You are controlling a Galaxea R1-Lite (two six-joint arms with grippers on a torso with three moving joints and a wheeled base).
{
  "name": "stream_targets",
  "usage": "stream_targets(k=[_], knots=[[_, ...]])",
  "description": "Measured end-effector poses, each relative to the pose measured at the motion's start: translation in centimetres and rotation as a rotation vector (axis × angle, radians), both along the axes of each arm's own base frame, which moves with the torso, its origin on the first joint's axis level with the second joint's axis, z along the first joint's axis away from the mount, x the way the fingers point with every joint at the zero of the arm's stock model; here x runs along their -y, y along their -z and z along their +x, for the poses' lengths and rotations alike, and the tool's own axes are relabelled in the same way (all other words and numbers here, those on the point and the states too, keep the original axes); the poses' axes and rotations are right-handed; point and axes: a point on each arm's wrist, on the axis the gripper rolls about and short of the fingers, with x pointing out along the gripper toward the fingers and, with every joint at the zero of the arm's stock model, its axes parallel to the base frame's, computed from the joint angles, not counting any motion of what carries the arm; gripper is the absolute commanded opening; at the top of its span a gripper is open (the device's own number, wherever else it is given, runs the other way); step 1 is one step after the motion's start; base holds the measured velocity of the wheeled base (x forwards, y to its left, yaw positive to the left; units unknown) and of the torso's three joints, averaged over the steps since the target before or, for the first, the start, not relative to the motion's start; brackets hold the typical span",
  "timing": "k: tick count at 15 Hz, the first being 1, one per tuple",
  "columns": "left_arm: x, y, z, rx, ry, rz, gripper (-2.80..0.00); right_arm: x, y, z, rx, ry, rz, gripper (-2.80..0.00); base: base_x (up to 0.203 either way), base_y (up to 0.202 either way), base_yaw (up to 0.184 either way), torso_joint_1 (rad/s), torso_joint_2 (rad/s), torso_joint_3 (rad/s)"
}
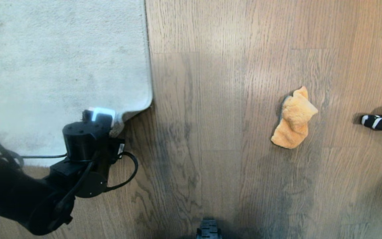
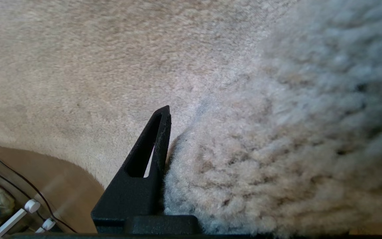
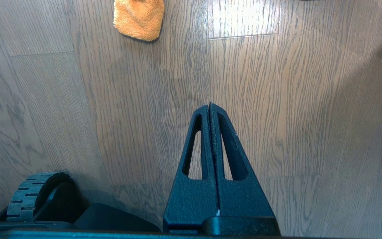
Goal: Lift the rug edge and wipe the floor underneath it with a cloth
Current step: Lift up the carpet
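Rug edge (image 1: 134,111) on wood-grain floor (image 1: 211,132), orange cloth (image 1: 293,119) well apart.

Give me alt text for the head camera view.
The left gripper pinches the rug edge at its near corner, the corner slightly raised off the wood-grain floor. The orange cloth lies crumpled and untouched on bare planks to the right.

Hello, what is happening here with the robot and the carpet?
The left gripper has closed on the rug edge at its near corner, pinching the pile against one finger. The cloth lies crumpled and untouched on the floor, off to the robot's right. The right gripper is shut and empty, hanging above bare planks. No wiping has started yet.
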Motion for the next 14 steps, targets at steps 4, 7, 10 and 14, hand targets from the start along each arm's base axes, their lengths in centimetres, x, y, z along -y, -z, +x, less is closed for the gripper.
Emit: stream_targets(k=[4,7,10,14], knots=[[-0.9,-1.6,-2.0,0.037,0.001,-0.019,-2.80,0.0,0.0,0.0,0.000,0.000,0.000,-2.80,0.000,0.000,0.000,0.000,0.00,0.000],[-1.9,-2.9,-3.6,0.060,-0.008,-0.023,-2.80,0.0,0.0,0.0,0.000,0.000,0.001,-2.80,0.000,0.000,0.000,0.000,0.00,0.000],[-3.2,-4.7,-5.6,0.040,-0.021,0.005,-2.80,0.0,0.0,0.0,0.000,0.000,0.000,-2.80,0.000,0.000,0.000,0.000,0.00,0.000],[-6.4,-7.0,-7.7,0.059,-0.030,-0.009,-2.80,0.0,0.0,0.0,0.000,0.000,0.000,-2.80,0.000,0.000,0.000,0.000,0.00,0.000]])
